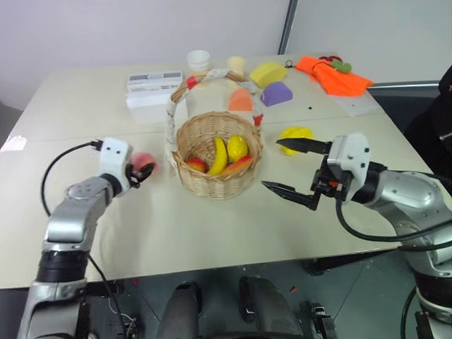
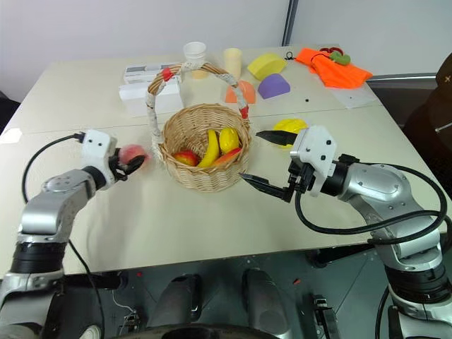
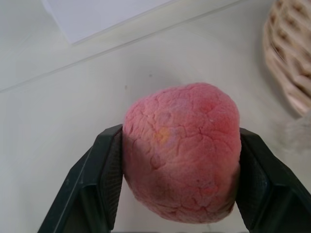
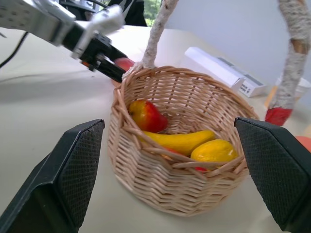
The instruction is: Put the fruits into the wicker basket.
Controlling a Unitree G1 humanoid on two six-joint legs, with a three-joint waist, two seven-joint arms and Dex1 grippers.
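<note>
peach (image 3: 182, 153) clamped between left gripper (image 1: 143, 171) fingers, beside wicker basket (image 1: 212, 180).

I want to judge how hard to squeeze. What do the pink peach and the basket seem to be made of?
The peach looks like soft foam with a matte painted skin: its surface is cracked and dimpled, probably not real fruit. The wicker basket is woven tan cane, unvarnished; its handle is wrapped in white cloth with red bands.
</note>
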